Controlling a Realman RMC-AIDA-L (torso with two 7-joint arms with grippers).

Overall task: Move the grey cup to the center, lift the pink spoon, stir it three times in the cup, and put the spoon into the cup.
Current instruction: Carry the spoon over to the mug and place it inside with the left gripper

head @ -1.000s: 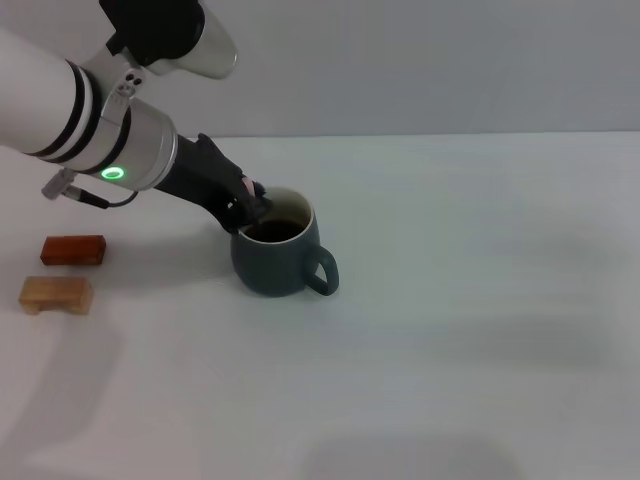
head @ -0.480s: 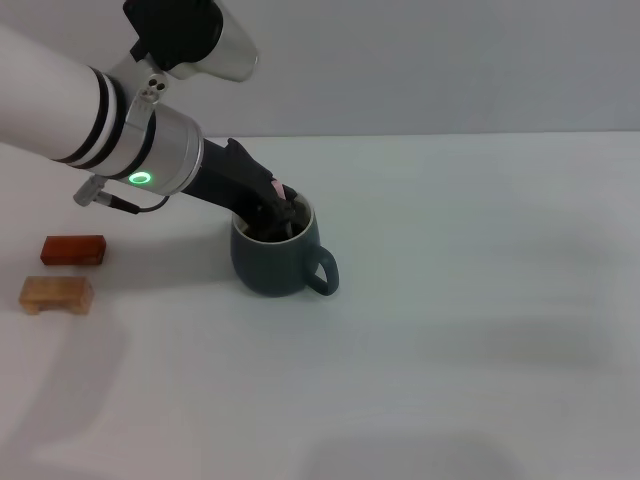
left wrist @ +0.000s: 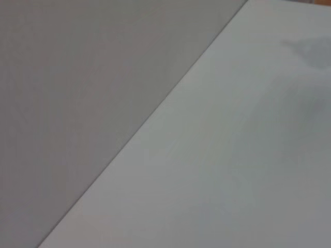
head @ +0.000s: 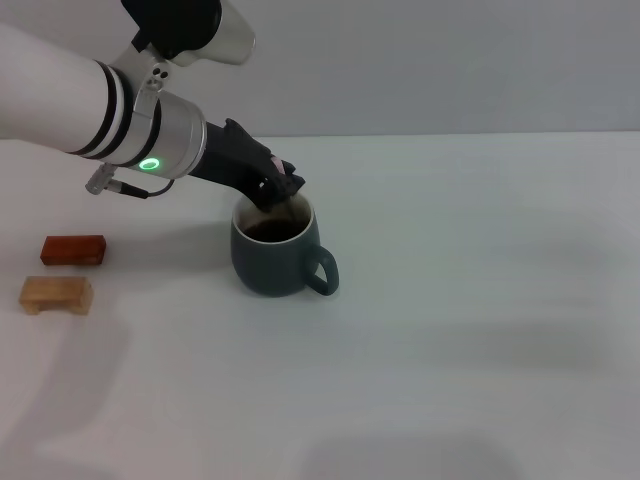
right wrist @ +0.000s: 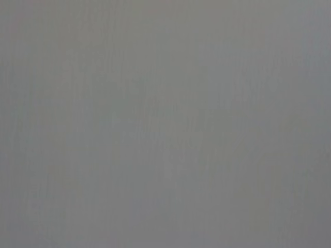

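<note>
The grey cup (head: 272,262) stands upright on the white table (head: 480,320) in the head view, its handle toward the front right and dark liquid inside. My left gripper (head: 287,188) hangs just above the cup's back rim, reaching in from the left. Its dark fingers are shut on the pink spoon (head: 277,165); only a small pink bit of the handle shows between them, and the rest is hidden by the fingers and the cup. The left wrist view shows only bare table and wall. My right gripper appears in no view.
A red block (head: 73,249) and a tan wooden block (head: 56,294) lie near the table's left edge. The white tabletop stretches to the right and front of the cup. A grey wall stands behind the table.
My left gripper swept from the cup's left rim across over its opening, dipped in, then rose slightly to the back rim. The cup has stayed put.
</note>
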